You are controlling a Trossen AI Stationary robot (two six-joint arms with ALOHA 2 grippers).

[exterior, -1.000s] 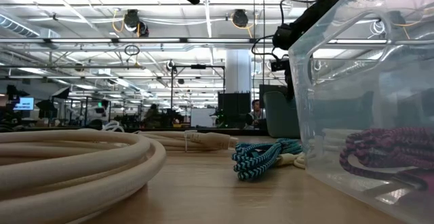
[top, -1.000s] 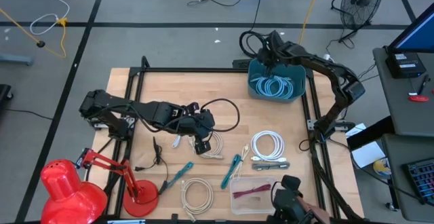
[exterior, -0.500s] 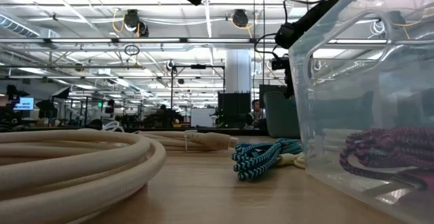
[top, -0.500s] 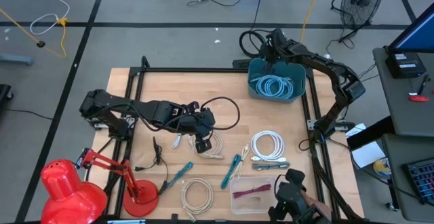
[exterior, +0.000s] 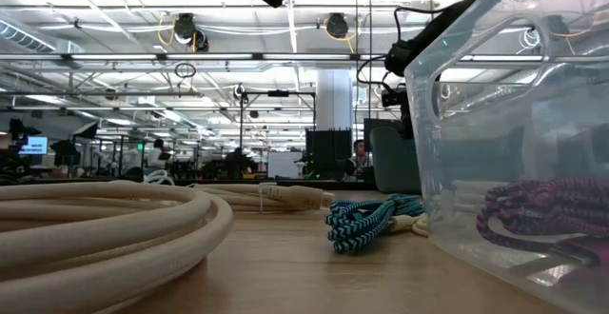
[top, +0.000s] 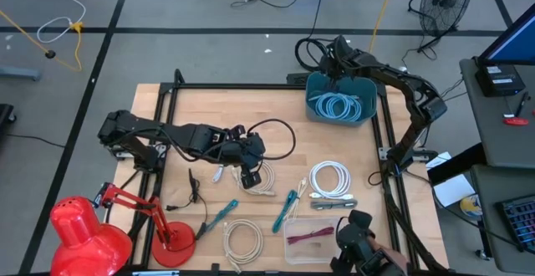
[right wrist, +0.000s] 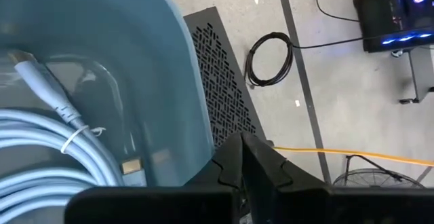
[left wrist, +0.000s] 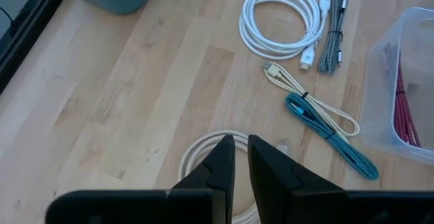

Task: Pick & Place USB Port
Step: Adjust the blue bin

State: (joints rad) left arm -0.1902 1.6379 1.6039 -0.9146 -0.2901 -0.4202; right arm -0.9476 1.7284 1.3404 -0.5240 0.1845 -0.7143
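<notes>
1. pale wooden table (top: 192, 100) carries several coiled cables, a clear plastic box (top: 313, 236) with a magenta cable in it, and a teal bin (top: 318, 113) at the far right corner.
2. left gripper (top: 248, 176) hangs near the table's middle, above a cream coiled cable (left wrist: 203, 153); in the left wrist view its fingers (left wrist: 220, 166) stand almost together with only a thin slit between them, and nothing shows clamped there.
3. right gripper (right wrist: 242, 157) is pressed together at the far rim of the teal bin, holding nothing.
4. light blue cable (top: 337, 106), coiled, lies inside the teal bin; its white plug (right wrist: 42, 81) shows against the bin's wall.
5. white coiled cable (top: 329, 176) and a grey braided cable (top: 333, 201) lie side by side to the right of the left gripper.
6. teal braided cable (left wrist: 329, 136) lies beside the clear plastic box.
7. red lamp (top: 79, 234) stands at the table's near left corner.
</notes>
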